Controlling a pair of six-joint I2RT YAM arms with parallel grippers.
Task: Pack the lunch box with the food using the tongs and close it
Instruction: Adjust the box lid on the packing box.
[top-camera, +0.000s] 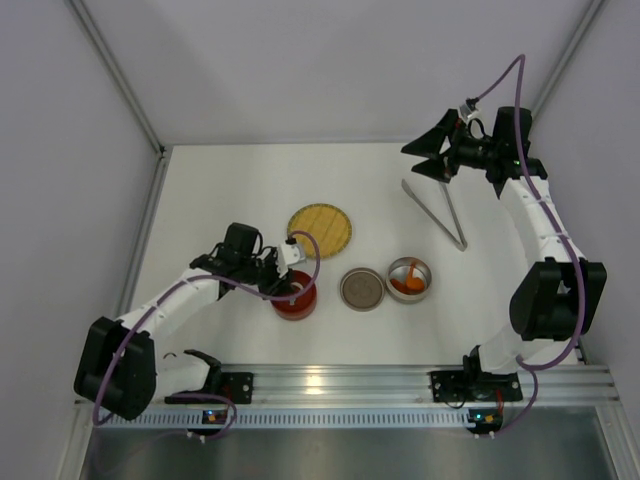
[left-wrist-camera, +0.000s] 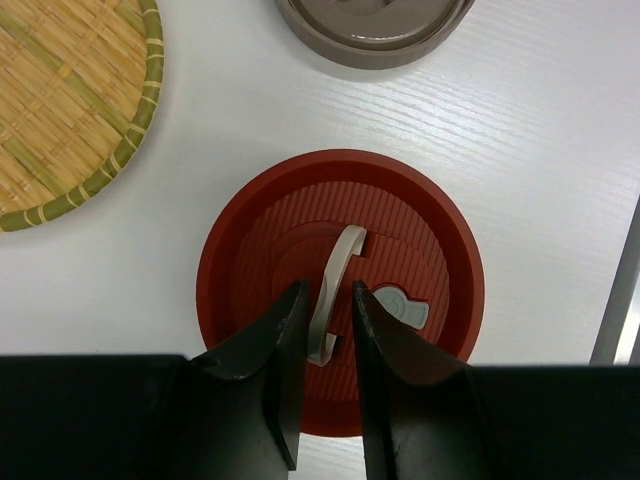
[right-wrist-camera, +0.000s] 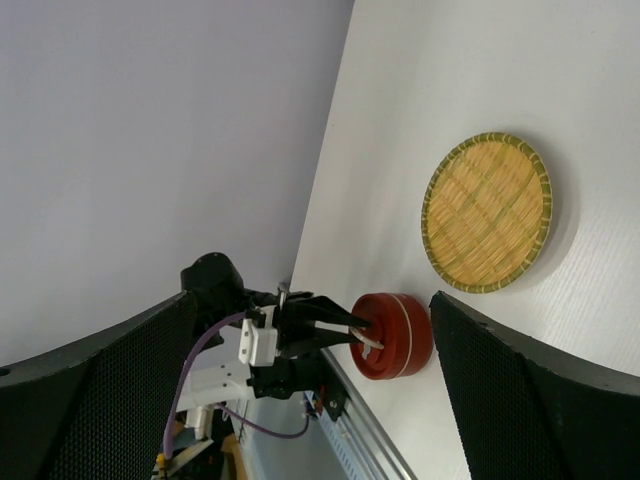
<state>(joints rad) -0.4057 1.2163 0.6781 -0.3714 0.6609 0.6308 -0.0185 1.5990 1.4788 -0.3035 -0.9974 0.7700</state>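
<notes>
The lunch box stands in parts. A red tin (top-camera: 294, 300) carries a ribbed red lid (left-wrist-camera: 250, 260) with an upright grey handle (left-wrist-camera: 340, 265). My left gripper (left-wrist-camera: 327, 295) is straight above it, its jaws closing on that handle from both sides. A steel tin (top-camera: 421, 268) to the right holds the orange food (top-camera: 405, 285). Between them lies a brown-grey round tin part (top-camera: 362, 289). The silver tongs (top-camera: 437, 212) lie on the table at the back right. My right gripper (top-camera: 432, 160) hovers wide open above their far end, holding nothing.
A round yellow woven plate (top-camera: 320, 230) lies behind the red tin, close to the left arm. An aluminium rail (top-camera: 340, 380) runs along the near edge. Grey walls close in the left, back and right sides.
</notes>
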